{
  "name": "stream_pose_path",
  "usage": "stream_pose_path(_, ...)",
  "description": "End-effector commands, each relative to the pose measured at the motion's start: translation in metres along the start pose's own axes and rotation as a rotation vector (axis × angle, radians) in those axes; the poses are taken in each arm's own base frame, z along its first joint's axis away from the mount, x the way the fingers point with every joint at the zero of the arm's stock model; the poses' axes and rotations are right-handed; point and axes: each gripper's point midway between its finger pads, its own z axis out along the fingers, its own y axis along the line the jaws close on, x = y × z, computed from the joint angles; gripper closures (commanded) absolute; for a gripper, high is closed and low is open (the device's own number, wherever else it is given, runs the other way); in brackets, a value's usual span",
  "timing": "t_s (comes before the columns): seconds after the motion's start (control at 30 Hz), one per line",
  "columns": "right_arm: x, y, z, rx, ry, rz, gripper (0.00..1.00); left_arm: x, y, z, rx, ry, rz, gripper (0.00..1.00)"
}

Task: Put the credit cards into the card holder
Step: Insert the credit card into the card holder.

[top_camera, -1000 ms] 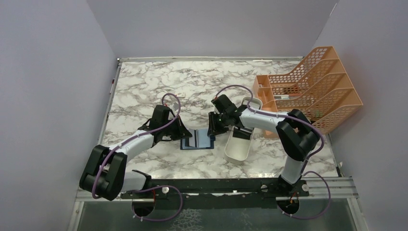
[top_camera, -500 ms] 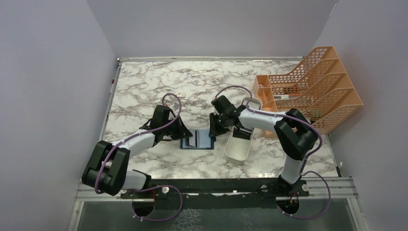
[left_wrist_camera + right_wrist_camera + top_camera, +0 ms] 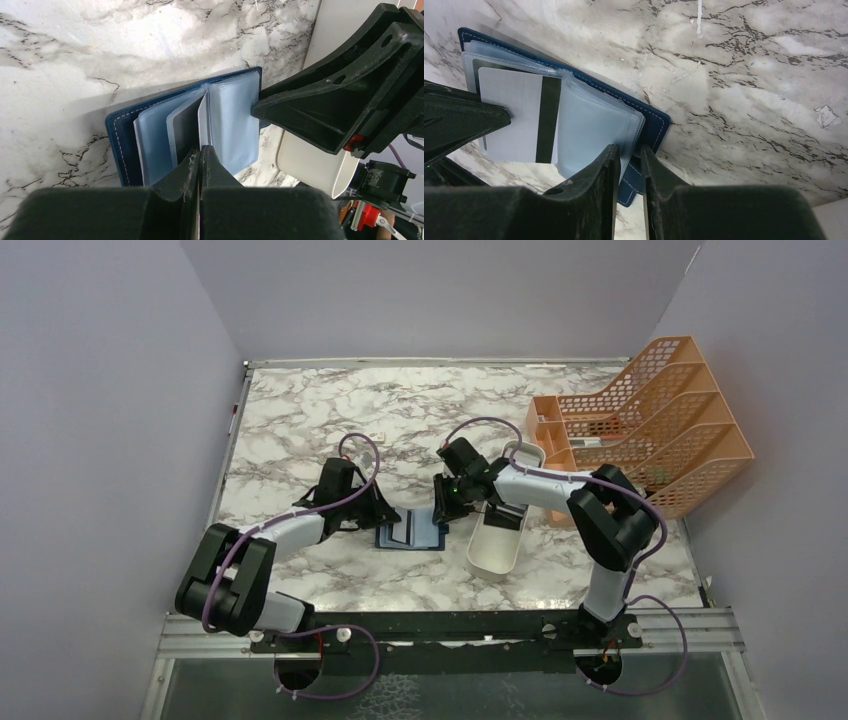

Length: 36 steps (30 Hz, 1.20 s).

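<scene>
The small navy-blue bifold card holder (image 3: 411,534) lies open on the white marble-patterned table (image 3: 300,420), between the two grippers. Its light blue inner sleeves face up. It is just beside the left edge of the long white oblong tray (image 3: 497,552).

The left gripper (image 3: 200,150) comes to the holder from its left side. Its jaws are clenched together at the fold of the holder, and a thin pale edge runs up from between the fingertips. In the right wrist view this is the flat grey credit card with a black stripe (image 3: 514,122). It lies across the left sleeves of the holder, and the left finger covers its outer edge.

The right gripper (image 3: 628,150) is at the right edge of the holder. Its jaws stand only a narrow slit apart over the edge of the clear sleeve and the navy cover. I cannot tell if they pinch something there.
</scene>
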Motion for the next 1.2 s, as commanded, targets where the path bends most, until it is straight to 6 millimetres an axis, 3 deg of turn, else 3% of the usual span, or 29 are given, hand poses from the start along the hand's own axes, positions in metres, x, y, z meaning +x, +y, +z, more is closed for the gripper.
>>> stream_pose_path(0.0, 0.016, -0.016, 0.015, 0.059, 0.052, -0.021, 0.74, 0.000, 0.004, 0.002, -0.001, -0.008, 0.038, 1.00)
stream_pose_path(0.37, 0.010, -0.024, 0.005, 0.122, 0.027, -0.018, 0.74, 0.001, -0.018, -0.016, 0.060, -0.024, 0.007, 1.00)
stream_pose_path(0.5, 0.004, -0.014, 0.000, 0.079, -0.001, -0.015, 0.75, 0.003, -0.016, -0.011, 0.063, -0.004, -0.022, 1.00)
stream_pose_path(0.77, 0.009, -0.017, 0.008, 0.086, 0.027, -0.014, 0.76, 0.007, -0.005, 0.001, 0.038, 0.021, -0.044, 1.00)
stream_pose_path(1.17, 0.010, -0.028, 0.005, 0.143, 0.020, -0.011, 0.77, 0.004, 0.017, -0.006, -0.096, -0.022, -0.025, 1.00)
